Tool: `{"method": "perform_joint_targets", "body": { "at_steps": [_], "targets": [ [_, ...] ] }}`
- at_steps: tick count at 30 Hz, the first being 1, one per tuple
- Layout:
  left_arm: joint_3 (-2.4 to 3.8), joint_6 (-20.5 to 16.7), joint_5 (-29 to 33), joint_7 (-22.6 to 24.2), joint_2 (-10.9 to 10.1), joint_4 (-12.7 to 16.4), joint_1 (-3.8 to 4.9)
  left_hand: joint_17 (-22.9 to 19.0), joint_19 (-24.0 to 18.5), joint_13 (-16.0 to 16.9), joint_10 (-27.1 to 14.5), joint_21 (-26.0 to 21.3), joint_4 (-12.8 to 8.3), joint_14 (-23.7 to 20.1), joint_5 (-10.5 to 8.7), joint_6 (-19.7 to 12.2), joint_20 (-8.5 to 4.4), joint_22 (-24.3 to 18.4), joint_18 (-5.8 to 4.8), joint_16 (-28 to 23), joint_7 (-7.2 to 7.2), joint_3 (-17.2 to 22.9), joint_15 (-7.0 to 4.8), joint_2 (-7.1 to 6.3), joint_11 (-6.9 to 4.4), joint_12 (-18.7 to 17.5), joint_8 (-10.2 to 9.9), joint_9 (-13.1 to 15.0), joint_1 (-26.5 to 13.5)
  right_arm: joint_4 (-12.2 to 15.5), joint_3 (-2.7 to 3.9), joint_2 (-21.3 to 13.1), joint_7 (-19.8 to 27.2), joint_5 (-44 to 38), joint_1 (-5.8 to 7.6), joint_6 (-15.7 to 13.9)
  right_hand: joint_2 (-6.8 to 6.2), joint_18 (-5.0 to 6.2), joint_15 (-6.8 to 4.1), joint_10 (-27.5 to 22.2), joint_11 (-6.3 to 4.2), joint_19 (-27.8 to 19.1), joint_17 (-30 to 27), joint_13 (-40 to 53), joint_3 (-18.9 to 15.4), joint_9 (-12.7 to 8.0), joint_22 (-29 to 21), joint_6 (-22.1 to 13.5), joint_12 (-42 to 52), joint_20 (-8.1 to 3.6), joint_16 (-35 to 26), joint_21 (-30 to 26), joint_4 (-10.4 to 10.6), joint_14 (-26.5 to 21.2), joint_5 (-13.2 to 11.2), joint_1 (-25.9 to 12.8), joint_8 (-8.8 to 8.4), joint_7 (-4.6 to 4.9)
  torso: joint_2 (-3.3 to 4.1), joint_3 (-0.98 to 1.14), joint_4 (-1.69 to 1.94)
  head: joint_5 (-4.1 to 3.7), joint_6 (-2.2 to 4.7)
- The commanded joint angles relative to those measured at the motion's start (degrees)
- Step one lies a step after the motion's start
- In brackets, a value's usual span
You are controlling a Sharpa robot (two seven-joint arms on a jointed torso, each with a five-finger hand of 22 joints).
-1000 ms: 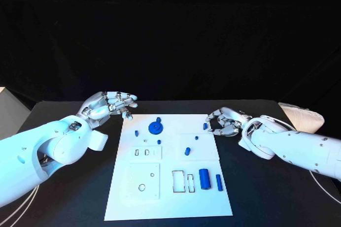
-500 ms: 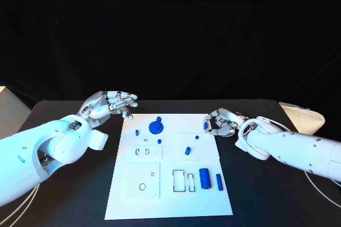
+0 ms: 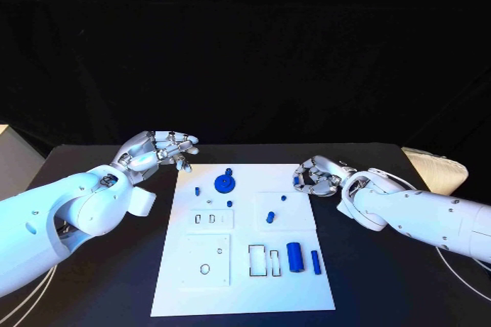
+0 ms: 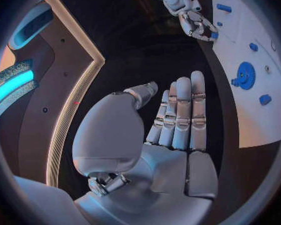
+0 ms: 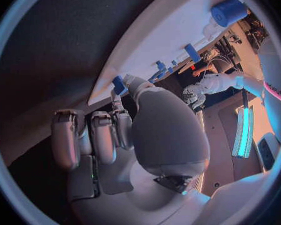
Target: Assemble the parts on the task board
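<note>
Small blue peg [image 3: 296,180] standing near task board [image 3: 245,298] far right corner; right hand [image 3: 318,176] curling round it, thumb and fingers closing at the peg; whether it is actually gripping, can't tell. Vs 1 s ago: right hand has stayed almost still at the board's right edge by the peg, fingers tightening; peg itself not moved; prob. grasp in progress, no part seated yet. Blue gear [image 3: 224,181] sitting up top centre w/ small blue pieces beside and below it; one short blue piece [image 3: 270,216] mid-board; blue cylinder [image 3: 294,257] and slimmer blue bar [image 3: 315,262] lying side by side near the rectangular slots [image 3: 264,261]. Left hand [image 3: 162,151] hanging unchanged just off the board's far left corner, fingers loosely bent, apart, holding nothing. Room: black table [image 3: 389,284] lying bare both sides of the board; right hand working right at the board edge, so lifting straight up looks safest; gear and left hand well apart from it.
</note>
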Motion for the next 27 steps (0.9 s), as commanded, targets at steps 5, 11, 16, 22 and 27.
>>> {"method": "perform_joint_targets", "body": {
  "at_steps": [5,11,16,22,27],
  "targets": [
    [0.04,1.2,-0.2,0.3,0.0,0.2,0.01,-0.1,-0.6,0.0,-0.4,0.1,-0.1,-0.4,-0.33,-0.2,-0.03,0.0,0.27,-0.3,-0.03,-0.2,0.09,-0.27,-0.08,0.3,-0.3,0.1,0.0,0.1,0.02,0.1,0.0,-0.1,-0.05,-1.4,0.69,0.15,-0.5,0.5,-0.41,3.6,12.6,8.5,0.9,0.2,10.4,1.0,0.5,-0.6,0.3,0.5,0.0,5.5,-0.4,0.0,0.85,-0.3,0.0,0.0,-0.03,0.04,0.01],
    [0.04,1.3,-0.3,0.3,0.0,0.1,0.01,-0.1,-0.6,0.0,-0.4,0.1,-0.1,-0.4,-0.33,-0.2,-0.03,0.0,0.27,-0.3,-0.03,-0.2,0.09,-0.27,-0.08,0.3,-0.3,0.1,0.0,0.2,0.02,0.1,-0.3,0.0,-0.06,-3.2,1.63,0.04,-1.03,0.9,-1.03,3.8,12.7,8.8,2.3,0.8,10.8,2.1,0.8,-1.09,0.4,0.9,-0.5,5.5,-0.4,0.2,2.25,-0.98,-0.01,-0.02,0.02,0.06,-0.03],
    [0.04,1.3,-0.3,0.2,0.0,0.1,0.01,-0.1,-0.6,0.0,-0.4,0.1,-0.1,-0.4,-0.33,-0.2,-0.03,0.0,0.27,-0.3,-0.03,-0.2,0.09,-0.27,-0.08,0.3,-0.3,0.1,0.0,0.3,0.02,0.1,-0.5,0.0,-0.06,-5.0,2.52,-0.08,-1.44,1.2,-1.47,4.0,12.9,9.1,4.3,1.3,11.2,2.3,1.0,-1.51,0.5,1.3,-1.4,5.5,-3.2,0.6,3.5,-1.44,-0.04,-0.03,0.02,0.08,-0.04],
    [0.04,1.4,-0.3,0.2,0.0,0.1,0.0,-0.1,-0.6,0.0,-0.4,0.1,-0.1,-0.4,-0.33,-0.2,-0.03,0.0,0.27,-0.3,-0.03,-0.2,0.09,-0.27,-0.08,0.3,-0.3,0.1,0.0,1.1,0.03,0.0,-0.7,-0.1,-0.06,-7.0,2.76,-0.2,-1.61,1.4,-1.66,4.2,13.0,9.3,5.3,1.6,11.6,2.5,1.1,-1.68,0.5,1.7,-2.0,5.6,-3.1,0.8,4.18,-1.65,-0.14,-0.06,-0.05,0.13,0.11],
    [0.04,1.4,-0.3,0.1,0.0,0.0,0.0,-0.1,-0.6,0.0,-0.4,0.1,-0.1,-0.4,-0.33,-0.2,-0.03,0.0,0.27,-0.3,-0.03,-0.2,0.09,-0.27,-0.08,0.3,-0.3,0.1,0.0,2.7,0.09,-0.5,-1.2,-0.4,0.03,-7.7,2.72,-0.26,-1.63,1.4,-1.67,4.3,13.0,9.3,5.4,1.7,11.8,2.4,1.1,-1.7,0.5,1.9,-2.1,5.6,-3.0,0.7,4.26,-1.64,-0.32,-0.12,-0.09,0.21,0.18]
  ]
}}
